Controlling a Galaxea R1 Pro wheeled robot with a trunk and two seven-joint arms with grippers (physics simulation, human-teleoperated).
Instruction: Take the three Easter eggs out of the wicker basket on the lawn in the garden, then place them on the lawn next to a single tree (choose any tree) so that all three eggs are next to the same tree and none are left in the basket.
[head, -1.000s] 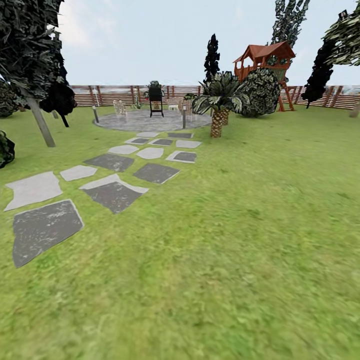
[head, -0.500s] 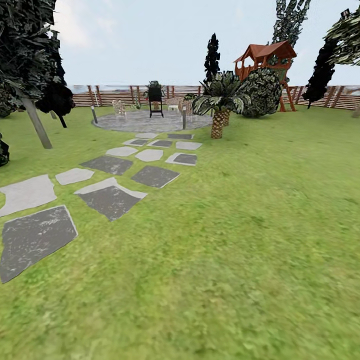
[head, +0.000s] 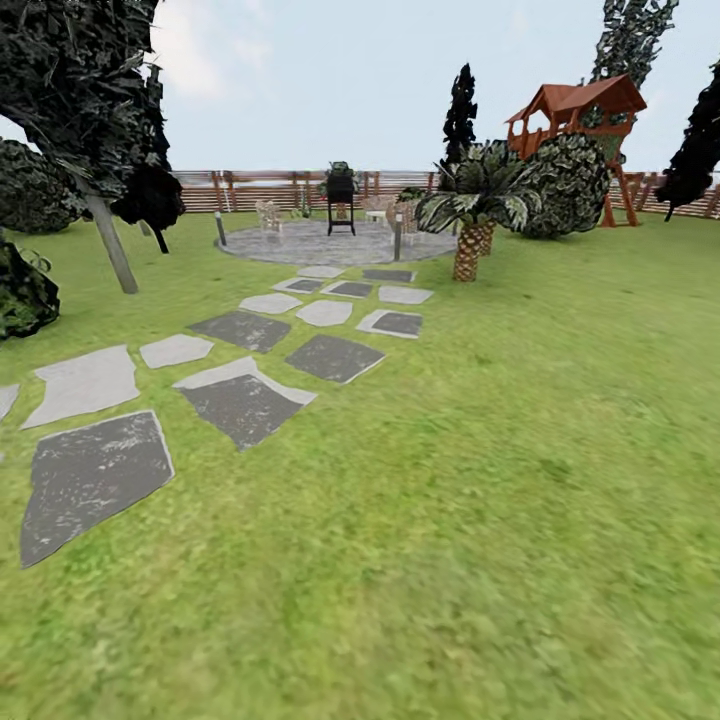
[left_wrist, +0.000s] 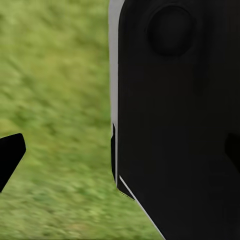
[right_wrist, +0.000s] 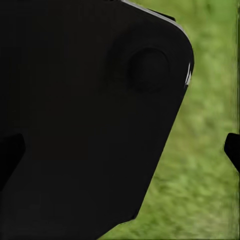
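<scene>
Much lawn (head: 520, 500), stepping stones (head: 240, 400), tree (head: 110, 240) upright.

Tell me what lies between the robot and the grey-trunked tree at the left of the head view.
Open lawn and flat stepping stones lie between the robot and the tree; nothing upright stands on that stretch. A dark bush sits just left of the trunk. In the wrist views, grass shows beyond dark robot parts.

head: forward over lawn (head: 480, 520) | wrists: close — same grass
</scene>
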